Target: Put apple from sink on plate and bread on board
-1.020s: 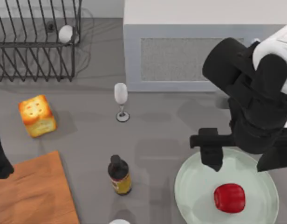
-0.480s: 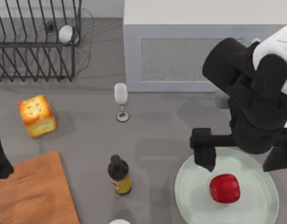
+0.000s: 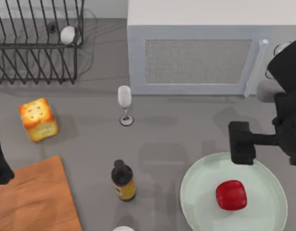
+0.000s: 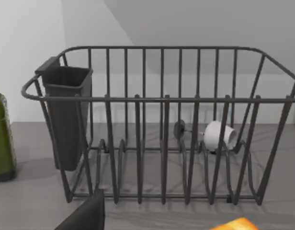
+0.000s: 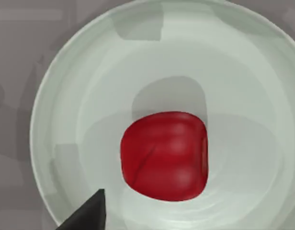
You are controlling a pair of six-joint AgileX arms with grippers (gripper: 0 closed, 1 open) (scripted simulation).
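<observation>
From above, we see the apple (image 3: 231,195) resting free on the plate (image 3: 196,202) at the near right of the table. Our right gripper (image 3: 263,140) hangs above the plate's far rim, apart from the fruit; one dark finger (image 3: 241,143) is plain, but we cannot tell how its jaws stand. The bread (image 3: 38,119) sits on the bare table at the left, just beyond the far corner of the board (image 3: 35,197), not touching it. Our left arm (image 3: 0,161) is parked at the left edge, beside the board. A wine glass (image 3: 124,103) and a brown bottle (image 3: 122,180) stand between the two work areas.

At the left wrist, we face the wire dish rack (image 4: 162,124) with a white cup (image 4: 219,135) lying inside it. A sliver of the bread shows at the edge of this view, and a green bottle (image 4: 3,139) that the top view lacks. The left jaws cannot be judged here.

At the right wrist, we look straight down on the apple, centred in the plate with nothing gripping it; this confirms the release more clearly than the top view.

We judge the apple step complete. The bread step is next: the left arm must reach the bread, grip it and set it on the board.
</observation>
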